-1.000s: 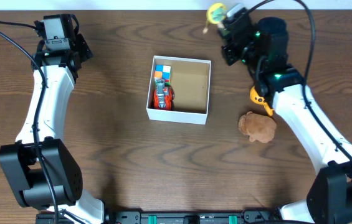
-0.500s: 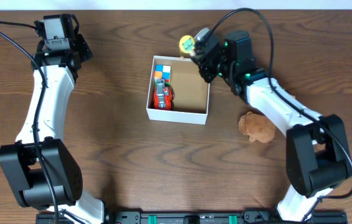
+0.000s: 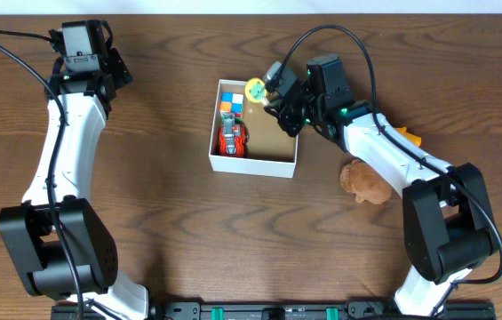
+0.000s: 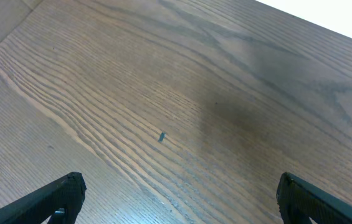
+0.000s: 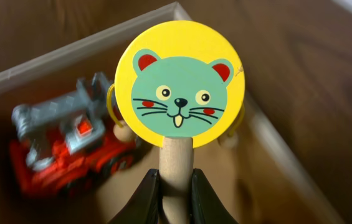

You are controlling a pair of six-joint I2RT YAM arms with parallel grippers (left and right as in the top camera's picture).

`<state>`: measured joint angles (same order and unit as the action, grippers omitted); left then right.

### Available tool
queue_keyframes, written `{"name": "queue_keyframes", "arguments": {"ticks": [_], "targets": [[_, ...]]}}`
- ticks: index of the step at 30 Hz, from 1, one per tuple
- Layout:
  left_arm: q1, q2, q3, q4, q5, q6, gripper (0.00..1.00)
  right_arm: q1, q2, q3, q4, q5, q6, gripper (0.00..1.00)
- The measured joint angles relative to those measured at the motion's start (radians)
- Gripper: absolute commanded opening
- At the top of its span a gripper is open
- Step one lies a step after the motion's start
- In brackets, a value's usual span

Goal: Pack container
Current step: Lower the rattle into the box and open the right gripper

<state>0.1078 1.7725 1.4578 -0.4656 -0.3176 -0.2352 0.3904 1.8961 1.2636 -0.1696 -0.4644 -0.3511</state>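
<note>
Yellow mouse-face toy (image 5: 179,84) is clamped by its wooden stem in right gripper (image 5: 176,186) above container (image 3: 252,165); left gripper (image 4: 182,196) jaws apart over surface (image 4: 163,74).

White arm links (image 3: 64,151), black joints (image 3: 55,253), black cables (image 3: 325,28), black fingers (image 4: 57,198).

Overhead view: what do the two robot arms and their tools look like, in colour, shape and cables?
Both the left arm and the right arm have smooth white links with black joints and bases. Loose black cables loop along them. The left tool and the right tool have slim black fingers.
</note>
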Motion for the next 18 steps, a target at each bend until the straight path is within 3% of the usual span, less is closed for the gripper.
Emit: {"name": "queue_keyframes", "arguments": {"ticks": [4,8,12,15,18], "targets": [[0.0,0.0,0.0,0.0,0.0,0.0,0.98,-0.001,0.0,0.0,-0.026,0.001,-0.039,0.02],[0.0,0.0,0.0,0.0,0.0,0.0,0.98,-0.003,0.0,0.0,-0.025,0.003,-0.056,0.13],[0.0,0.0,0.0,0.0,0.0,0.0,0.98,-0.003,0.0,0.0,-0.029,0.008,-0.062,0.12],[0.0,0.0,0.0,0.0,0.0,0.0,0.98,-0.006,0.0,0.0,-0.029,0.009,-0.062,0.52],[0.0,0.0,0.0,0.0,0.0,0.0,0.98,-0.013,0.0,0.0,-0.026,0.013,-0.062,0.59]]}}
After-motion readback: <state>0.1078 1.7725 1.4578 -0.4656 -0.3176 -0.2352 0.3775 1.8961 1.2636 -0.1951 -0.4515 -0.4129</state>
